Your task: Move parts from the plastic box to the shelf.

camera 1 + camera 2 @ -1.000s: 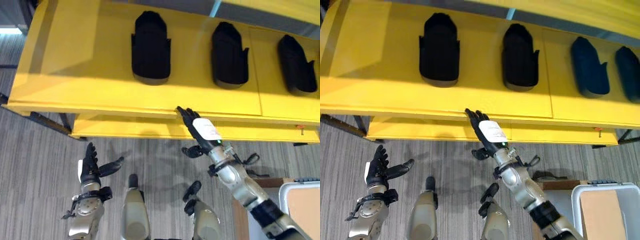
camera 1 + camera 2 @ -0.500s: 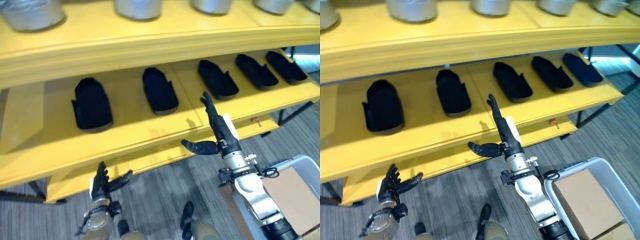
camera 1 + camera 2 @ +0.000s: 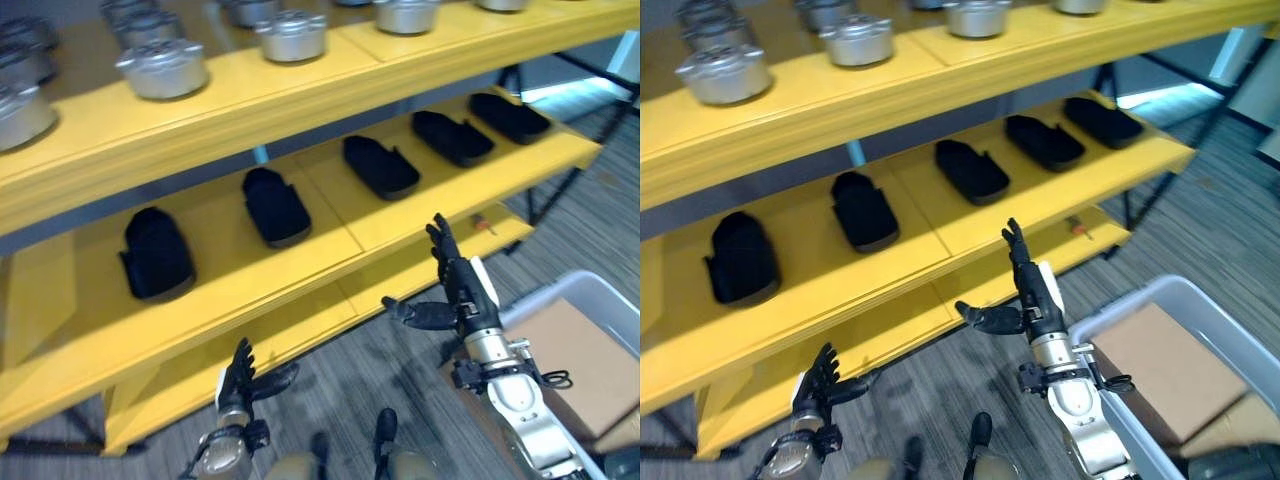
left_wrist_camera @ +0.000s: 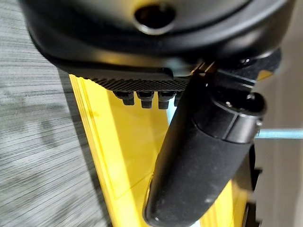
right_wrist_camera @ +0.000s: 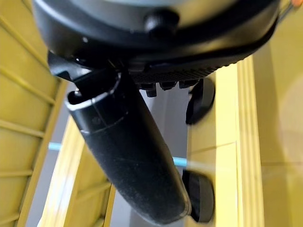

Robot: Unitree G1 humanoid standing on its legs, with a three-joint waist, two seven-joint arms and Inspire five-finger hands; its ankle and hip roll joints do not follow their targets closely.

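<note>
Parts [image 3: 157, 254] sit in a row along the middle board of the yellow shelf [image 3: 330, 225]: dark, matte, boot-shaped mouldings with rounded tops, each lying flat and well apart from its neighbour. I count five of them from my head cameras, running from the left end to the far right end. On the board above them stand round silver-grey metal parts [image 3: 162, 68], shiny and lidded like small pots. The shelf boards look smooth and painted, with a plain lip along the front edge.

At the lower right I see the plastic box [image 3: 1230, 330], pale grey with a rounded rim, and brown cardboard boxes [image 3: 1160, 368] lying in it. I can read no writing on anything.

My right hand [image 3: 462, 293] is raised in front of the lower shelf edge, fingers straight and spread, thumb stuck out sideways, holding nothing. My left hand [image 3: 240, 379] hangs low over the grey ribbed carpet [image 3: 330, 365], fingers likewise straight and apart, empty
</note>
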